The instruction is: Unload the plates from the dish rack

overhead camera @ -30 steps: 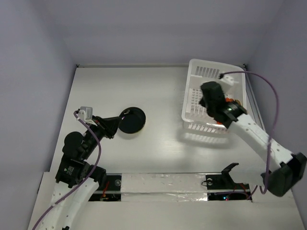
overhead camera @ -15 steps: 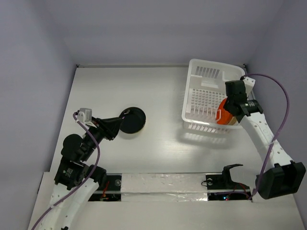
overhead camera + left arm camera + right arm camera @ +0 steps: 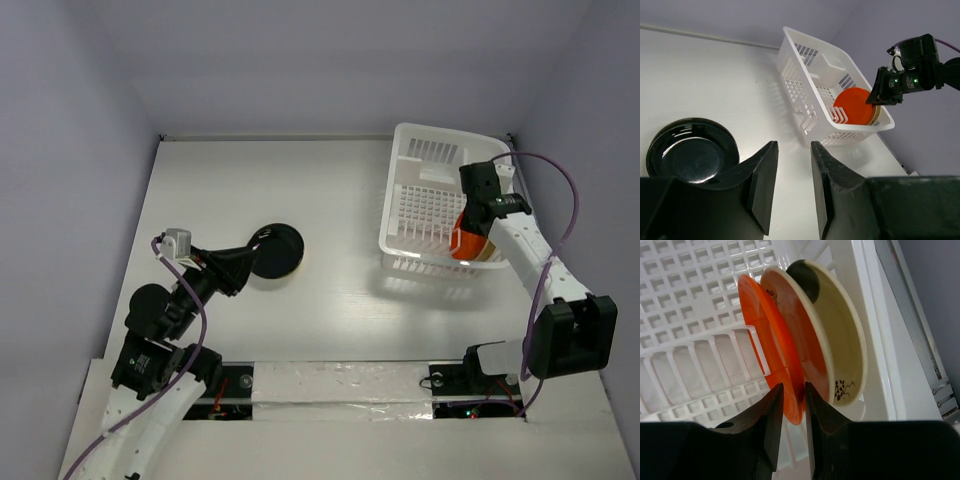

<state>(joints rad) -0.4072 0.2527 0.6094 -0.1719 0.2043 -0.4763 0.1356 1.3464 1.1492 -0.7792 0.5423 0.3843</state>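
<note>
The white dish rack [image 3: 431, 136] stands at the back right. An orange plate [image 3: 463, 243] stands on edge at its near right end, with a cream plate [image 3: 842, 335] leaning right behind it. My right gripper [image 3: 794, 385] reaches down into the rack and is shut on the orange plate's [image 3: 765, 325] rim, one finger on each face. A black plate [image 3: 276, 251] lies flat on the table at the left. My left gripper [image 3: 794, 143] is open and empty just beside that plate [image 3: 692, 155].
The rack's slotted near wall [image 3: 695, 365] stands just left of my right fingers. A metal rail [image 3: 920, 335] runs along the table's right edge. Grey walls enclose the table on the left, back and right.
My right gripper swung from over the rack's middle to its right end and came down onto the orange plate. The left arm barely moved.
</note>
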